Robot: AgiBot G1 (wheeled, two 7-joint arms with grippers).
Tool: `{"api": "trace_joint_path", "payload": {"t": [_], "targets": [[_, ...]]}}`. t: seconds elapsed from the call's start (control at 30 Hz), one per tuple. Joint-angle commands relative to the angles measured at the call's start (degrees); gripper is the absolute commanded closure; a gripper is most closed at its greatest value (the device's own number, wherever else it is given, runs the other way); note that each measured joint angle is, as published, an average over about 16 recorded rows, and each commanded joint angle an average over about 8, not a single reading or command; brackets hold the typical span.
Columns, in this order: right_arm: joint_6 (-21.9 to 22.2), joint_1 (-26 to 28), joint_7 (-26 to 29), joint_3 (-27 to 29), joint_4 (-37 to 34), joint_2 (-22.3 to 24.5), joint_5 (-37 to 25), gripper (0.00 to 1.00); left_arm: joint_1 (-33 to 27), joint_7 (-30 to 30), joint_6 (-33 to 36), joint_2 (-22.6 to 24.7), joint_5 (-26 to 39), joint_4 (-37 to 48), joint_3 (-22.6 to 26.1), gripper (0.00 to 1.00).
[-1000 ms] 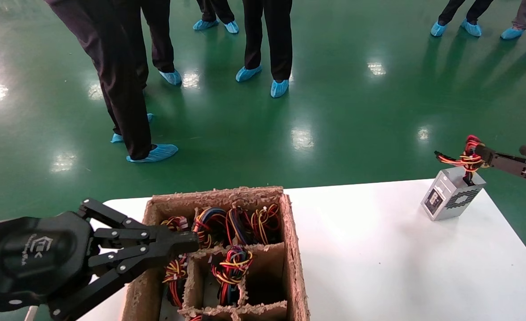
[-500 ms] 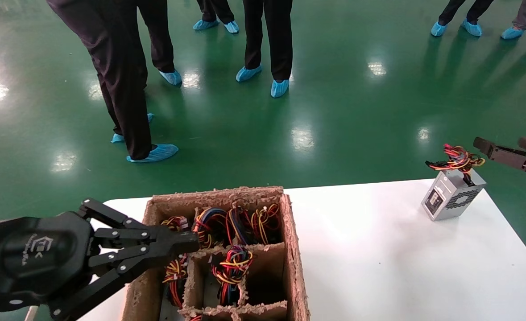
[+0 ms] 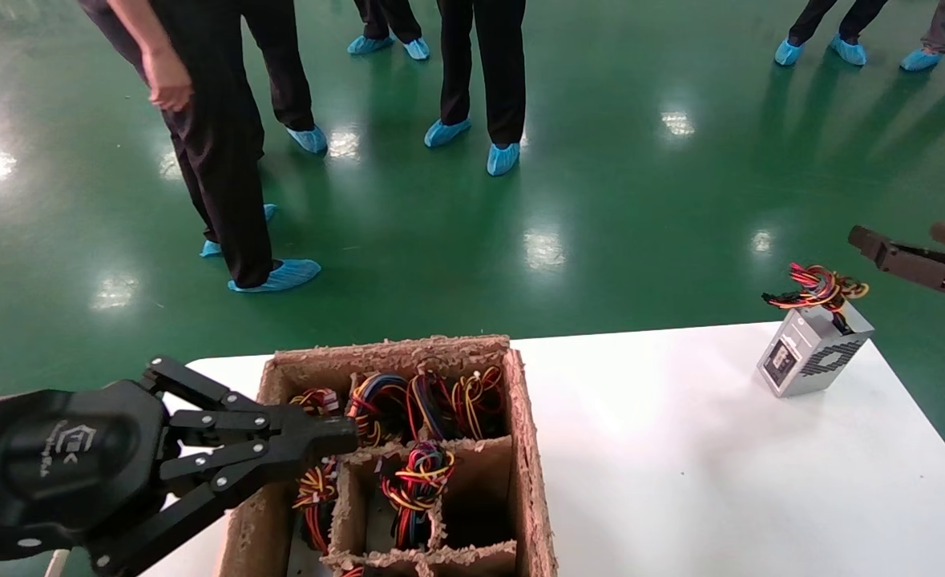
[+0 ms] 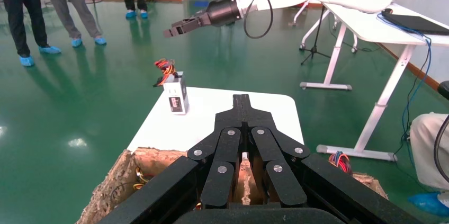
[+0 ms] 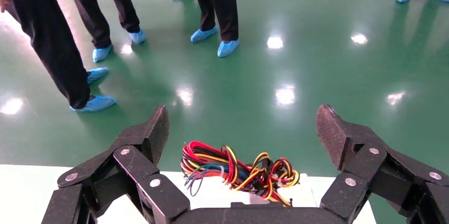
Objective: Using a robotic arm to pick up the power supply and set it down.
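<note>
The power supply (image 3: pixel 812 353), a small silver-grey box with a vent side and a dark label face, stands on the white table (image 3: pixel 680 465) near its far right corner. Its red-yellow-black wire bundle (image 3: pixel 820 289) lies loose on top. My right gripper (image 3: pixel 898 236) hangs open just above and to the right of the bundle, touching nothing. In the right wrist view the wires (image 5: pixel 238 171) lie below the spread fingers (image 5: pixel 154 128) of that gripper (image 5: pixel 243 123). My left gripper (image 3: pixel 344 437) is shut and empty over the brown crate (image 3: pixel 523 417). The left wrist view shows the power supply (image 4: pixel 176 95) far off.
The fibre crate has dividers, and wire bundles (image 3: pixel 416 473) fill several compartments. Several people in blue shoe covers (image 3: pixel 276 276) stand on the green floor beyond the table. The table's right edge runs close to the power supply. Another white table (image 4: pixel 370 28) stands farther off.
The right gripper was already open at the wire bundle one second ago. It has lifted up and away. The left arm has not moved.
</note>
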Motion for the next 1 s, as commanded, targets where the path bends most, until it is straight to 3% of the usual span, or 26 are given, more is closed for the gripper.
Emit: {"api": "trace_joint_path", "payload": {"t": [0.03, 0.43, 0.47, 0.7, 0.73, 1.0], "targets": [[-0.3, -0.4, -0.1, 0.1, 0.9, 0.1, 0.4, 0.00, 0.0, 0.0, 0.0, 0.0, 0.0, 0.0, 0.0, 1.00], [-8.1, -2.0, -1.3, -0.5, 8.3, 0.2, 4.9, 0.00, 0.0, 0.0, 0.0, 0.0, 0.0, 0.0, 0.0, 1.00], [-8.7, -2.1, -1.4, -0.5, 9.0, 0.2, 5.2, 0.00, 0.0, 0.0, 0.0, 0.0, 0.0, 0.0, 0.0, 0.93], [-13.3, -3.1, -2.0, -0.9, 13.3, 0.3, 7.8, 0.00, 0.0, 0.0, 0.0, 0.0, 0.0, 0.0, 0.0, 0.05], [-13.9, -3.2, -2.1, -1.0, 13.9, 0.3, 8.2, 0.00, 0.0, 0.0, 0.0, 0.0, 0.0, 0.0, 0.0, 0.00], [-19.1, -4.3, -2.9, -1.4, 18.9, 0.4, 11.1, 0.00, 0.0, 0.0, 0.0, 0.0, 0.0, 0.0, 0.0, 0.00]]}}
